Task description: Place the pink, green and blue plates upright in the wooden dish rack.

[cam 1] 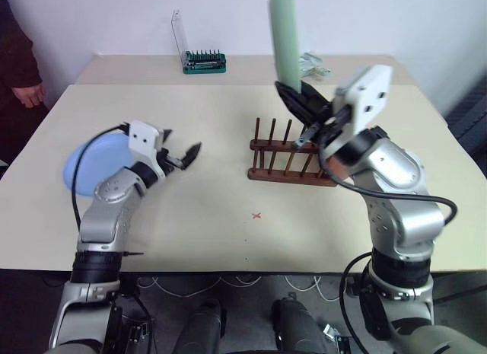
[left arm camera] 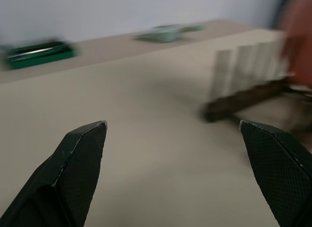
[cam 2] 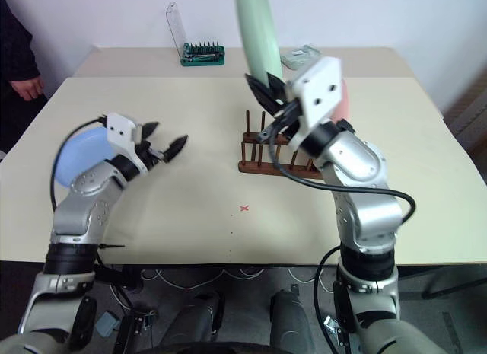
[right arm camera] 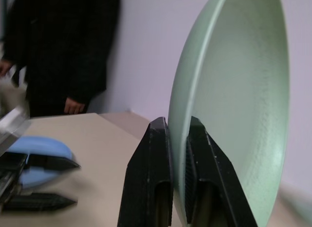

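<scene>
Here the wooden dish rack [cam 1: 293, 152] holds the pink plate near the middle of the beige table [cam 1: 221, 224]. Above it, the right hand [right arm camera: 178, 139] is clamped on the rim of the green plate [right arm camera: 234, 90], held upright. The right eye view shows the pink plate [cam 2: 344, 97] behind that arm. The blue plate [cam 1: 91, 162] lies flat beside the left hand [cam 1: 183, 154], fingers spread wide, empty. A green bit case [cam 1: 204, 62] sits by the white wall; a person [right arm camera: 63, 46] stands at the table's left.
</scene>
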